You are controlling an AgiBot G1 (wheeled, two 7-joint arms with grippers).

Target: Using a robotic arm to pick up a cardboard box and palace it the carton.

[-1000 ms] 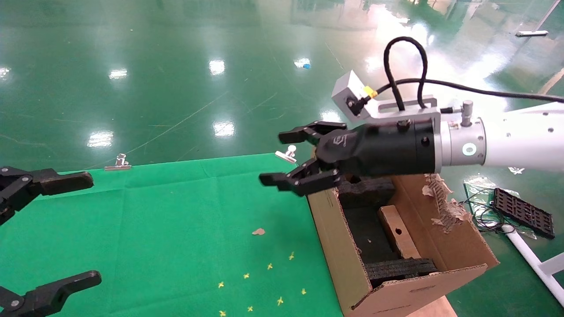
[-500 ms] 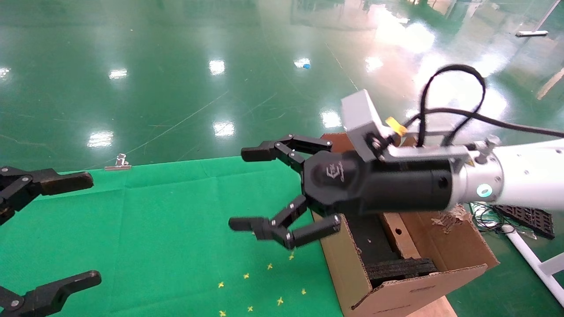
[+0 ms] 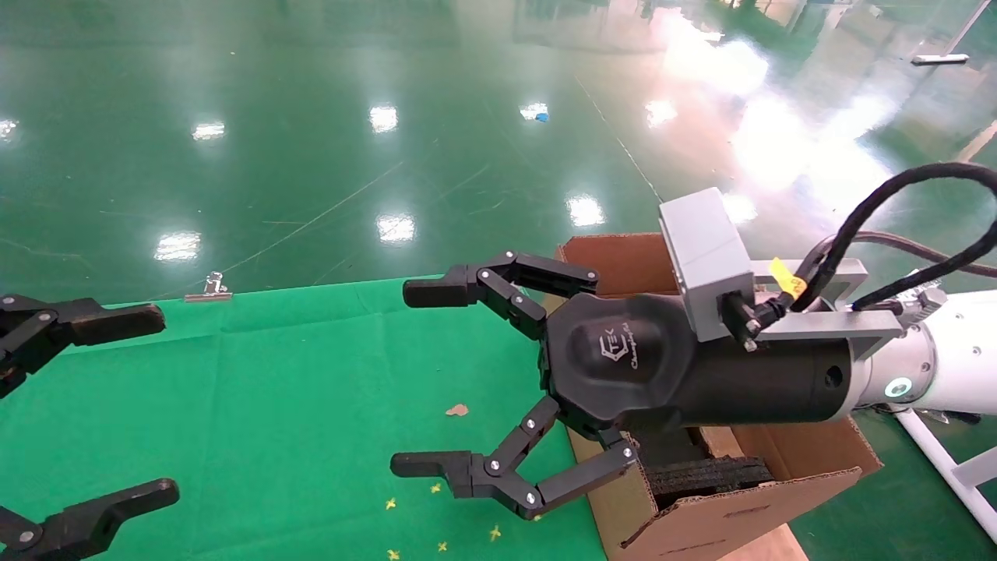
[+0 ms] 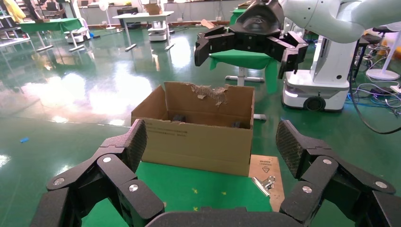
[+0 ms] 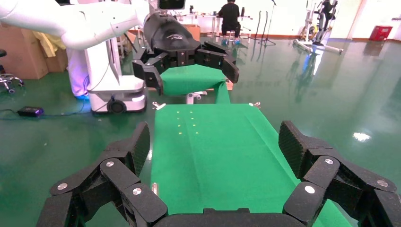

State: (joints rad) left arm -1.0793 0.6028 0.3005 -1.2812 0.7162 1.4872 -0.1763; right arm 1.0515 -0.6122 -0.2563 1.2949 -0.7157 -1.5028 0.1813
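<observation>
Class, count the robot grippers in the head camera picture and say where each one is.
2. The left gripper sits open at the green cloth's left edge; the right gripper hangs open over the cloth's right side, beside the carton. None seems hidden.

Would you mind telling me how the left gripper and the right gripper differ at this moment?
The right gripper hangs above the green cloth beside the carton; the left gripper sits at the cloth's left edge. The right shows its white arm; the left shows only its fingers. Both are black, open and empty.

Right gripper [image 3: 459,382] and left gripper [image 3: 117,401] both hang with fingers spread.
</observation>
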